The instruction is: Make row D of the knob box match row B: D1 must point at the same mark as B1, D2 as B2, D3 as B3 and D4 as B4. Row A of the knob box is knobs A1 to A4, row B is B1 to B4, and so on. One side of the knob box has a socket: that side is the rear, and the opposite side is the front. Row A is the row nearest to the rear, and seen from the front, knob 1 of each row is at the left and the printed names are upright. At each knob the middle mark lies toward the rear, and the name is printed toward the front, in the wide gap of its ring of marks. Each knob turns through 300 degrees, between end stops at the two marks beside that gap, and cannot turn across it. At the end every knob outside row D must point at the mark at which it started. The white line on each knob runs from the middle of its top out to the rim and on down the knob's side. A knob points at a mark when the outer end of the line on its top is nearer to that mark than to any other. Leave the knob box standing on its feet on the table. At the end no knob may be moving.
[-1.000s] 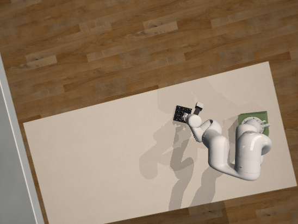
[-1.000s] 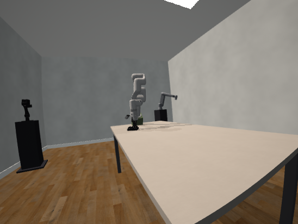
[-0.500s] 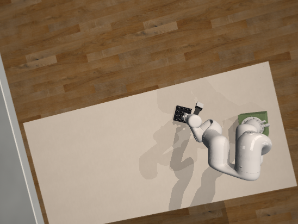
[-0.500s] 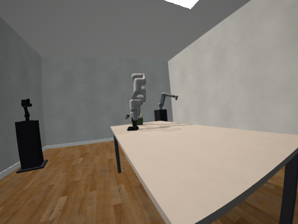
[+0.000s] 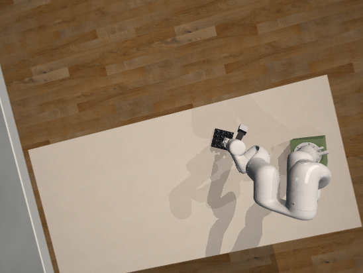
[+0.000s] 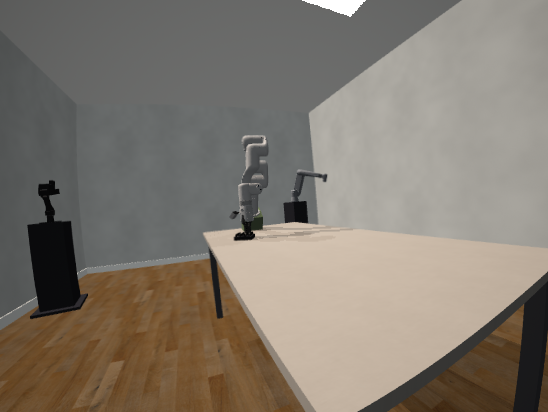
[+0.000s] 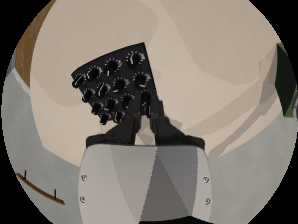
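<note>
Black knob box (image 5: 218, 136) (image 6: 239, 237) (image 7: 129, 72) is sitting right of centre in top view. Only wrist view is showing black-fingered gripper (image 5: 226, 142) (image 6: 247, 228) (image 7: 145, 98) straddling a knob, nearly closed; can't tell if gripping.

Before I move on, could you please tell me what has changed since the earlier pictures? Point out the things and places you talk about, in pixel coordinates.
Nothing visibly changed: the arm (image 5: 266, 185) (image 6: 256, 160) and the knob box (image 5: 217, 135) (image 6: 237, 238) (image 7: 112, 80) look just as they did in the earlier top and exterior views.
</note>
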`<state>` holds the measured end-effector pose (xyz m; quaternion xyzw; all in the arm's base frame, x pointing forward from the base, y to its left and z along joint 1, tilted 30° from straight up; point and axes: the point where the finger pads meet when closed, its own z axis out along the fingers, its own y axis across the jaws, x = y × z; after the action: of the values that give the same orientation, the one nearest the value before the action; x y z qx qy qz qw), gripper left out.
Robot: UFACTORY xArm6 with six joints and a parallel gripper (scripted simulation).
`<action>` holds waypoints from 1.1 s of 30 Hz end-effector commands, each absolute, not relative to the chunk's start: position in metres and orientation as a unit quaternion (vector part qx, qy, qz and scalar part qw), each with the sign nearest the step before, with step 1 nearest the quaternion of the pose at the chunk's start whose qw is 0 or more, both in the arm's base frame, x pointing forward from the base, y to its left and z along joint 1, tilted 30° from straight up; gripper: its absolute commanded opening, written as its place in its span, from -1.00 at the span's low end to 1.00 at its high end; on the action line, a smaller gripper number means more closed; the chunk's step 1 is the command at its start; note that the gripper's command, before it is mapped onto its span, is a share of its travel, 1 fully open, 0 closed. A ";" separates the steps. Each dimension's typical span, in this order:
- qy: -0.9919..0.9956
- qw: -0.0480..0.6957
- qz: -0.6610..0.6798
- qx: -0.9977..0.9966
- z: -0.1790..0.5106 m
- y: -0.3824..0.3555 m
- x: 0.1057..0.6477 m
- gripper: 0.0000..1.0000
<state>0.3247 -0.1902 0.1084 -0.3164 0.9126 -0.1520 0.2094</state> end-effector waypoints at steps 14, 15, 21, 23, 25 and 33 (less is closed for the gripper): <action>0.915 0.211 -0.151 -0.309 0.109 -0.191 0.325 -0.84; 0.916 0.212 -0.150 -0.306 0.109 -0.191 0.325 -0.84; 0.921 0.214 -0.147 -0.290 0.109 -0.191 0.325 -0.84; 0.924 0.216 -0.144 -0.280 0.109 -0.191 0.325 -0.84; 0.928 0.218 -0.141 -0.266 0.109 -0.191 0.325 -0.84; 0.946 0.228 -0.124 -0.193 0.109 -0.191 0.325 -0.84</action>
<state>0.3247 -0.1903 0.1083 -0.2306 0.9373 -0.1319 0.2258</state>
